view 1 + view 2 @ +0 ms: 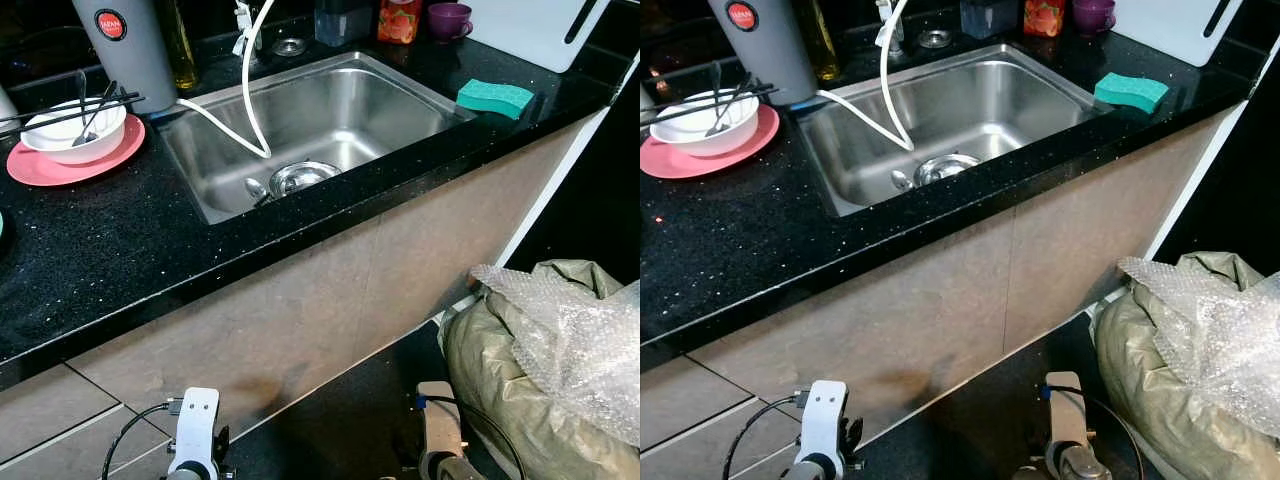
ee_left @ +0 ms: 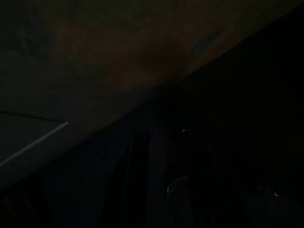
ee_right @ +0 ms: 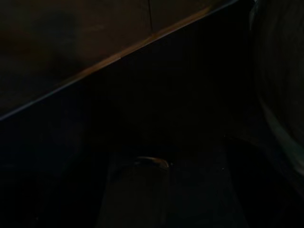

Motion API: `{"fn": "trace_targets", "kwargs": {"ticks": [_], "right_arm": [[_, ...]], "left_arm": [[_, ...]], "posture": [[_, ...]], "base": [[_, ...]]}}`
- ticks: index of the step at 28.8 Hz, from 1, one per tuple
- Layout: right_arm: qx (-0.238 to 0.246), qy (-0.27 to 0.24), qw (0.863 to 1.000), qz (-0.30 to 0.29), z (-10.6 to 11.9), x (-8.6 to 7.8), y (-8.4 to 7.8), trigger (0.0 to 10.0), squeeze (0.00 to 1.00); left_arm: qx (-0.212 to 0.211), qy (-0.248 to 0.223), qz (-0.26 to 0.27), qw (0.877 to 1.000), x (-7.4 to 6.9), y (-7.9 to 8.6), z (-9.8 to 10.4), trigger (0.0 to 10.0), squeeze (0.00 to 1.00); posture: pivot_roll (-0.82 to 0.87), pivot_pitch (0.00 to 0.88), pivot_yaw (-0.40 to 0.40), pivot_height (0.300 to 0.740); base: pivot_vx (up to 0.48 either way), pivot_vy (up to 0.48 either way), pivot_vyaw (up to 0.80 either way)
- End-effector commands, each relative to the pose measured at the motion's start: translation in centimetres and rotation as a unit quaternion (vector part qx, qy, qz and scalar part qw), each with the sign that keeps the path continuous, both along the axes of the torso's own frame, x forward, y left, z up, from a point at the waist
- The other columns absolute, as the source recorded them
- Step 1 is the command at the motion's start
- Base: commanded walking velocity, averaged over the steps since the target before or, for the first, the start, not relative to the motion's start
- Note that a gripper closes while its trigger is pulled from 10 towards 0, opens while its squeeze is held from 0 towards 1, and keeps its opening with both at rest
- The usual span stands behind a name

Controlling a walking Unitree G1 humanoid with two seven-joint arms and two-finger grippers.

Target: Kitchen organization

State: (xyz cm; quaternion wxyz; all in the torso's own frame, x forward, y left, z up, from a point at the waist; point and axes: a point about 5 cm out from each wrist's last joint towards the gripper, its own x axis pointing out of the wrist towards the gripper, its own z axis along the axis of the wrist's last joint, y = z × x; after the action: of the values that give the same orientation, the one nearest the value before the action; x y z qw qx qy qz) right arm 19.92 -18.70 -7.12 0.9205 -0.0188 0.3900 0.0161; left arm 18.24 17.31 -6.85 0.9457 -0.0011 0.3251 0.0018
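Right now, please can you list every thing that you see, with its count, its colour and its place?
Sink: one, steel, set in the black counter.
Hose: one, white, hanging into the sink.
Sponge: one, green, on the counter right of the sink.
Plate: one, pink, left of the sink.
Bowl: one, white, on the plate, with utensils laid across it.
Container: one, grey, behind the plate.
Cup: one, purple, at the back.
Bag: one, olive, on the floor, topped with bubble wrap.
Left arm, right arm: hanging idle, low before the cabinet.
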Motion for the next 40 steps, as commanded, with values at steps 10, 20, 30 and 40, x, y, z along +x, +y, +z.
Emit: {"fn": "trace_targets", "kwargs": {"ticks": [10, 20, 30, 40], "right_arm": [[-0.007, 0.011, 1.0, 0.024, -0.2, -0.6, -0.3, 10.0, 0.0], [-0.001, 0.003, 1.0, 0.004, -0.1, -0.3, 0.2, 10.0, 0.0], [0.004, -0.008, 1.0, -0.005, 0.1, 0.1, 0.3, 10.0, 0.0], [-0.02, -0.034, 0.999, -0.005, 2.2, 3.5, -1.4, 10.0, 0.0]], "left_arm": [[-0.001, 0.009, 0.012, 1.0, -1.9, -0.3, -0.6, 10.0, 0.0], [0.007, -0.001, -0.01, 1.0, -0.2, 0.2, 0.1, 10.0, 0.0], [0.01, -0.003, -0.022, 1.0, 0.6, 0.1, 0.3, 10.0, 0.0], [0.006, -0.017, 0.011, 1.0, 1.3, 0.6, 0.7, 10.0, 0.0]], "posture": [[-0.01, 0.161, -0.039, 0.74], [-0.01, 0.154, 0.015, 0.74], [-0.02, 0.159, 0.03, 0.74], [-0.02, 0.158, -0.031, 0.74]], "base": [[0.0, 0.0, 0.0], [0.0, 0.0, 0.0], [0.0, 0.0, 0.0], [0.0, 0.0, 0.0]]}}
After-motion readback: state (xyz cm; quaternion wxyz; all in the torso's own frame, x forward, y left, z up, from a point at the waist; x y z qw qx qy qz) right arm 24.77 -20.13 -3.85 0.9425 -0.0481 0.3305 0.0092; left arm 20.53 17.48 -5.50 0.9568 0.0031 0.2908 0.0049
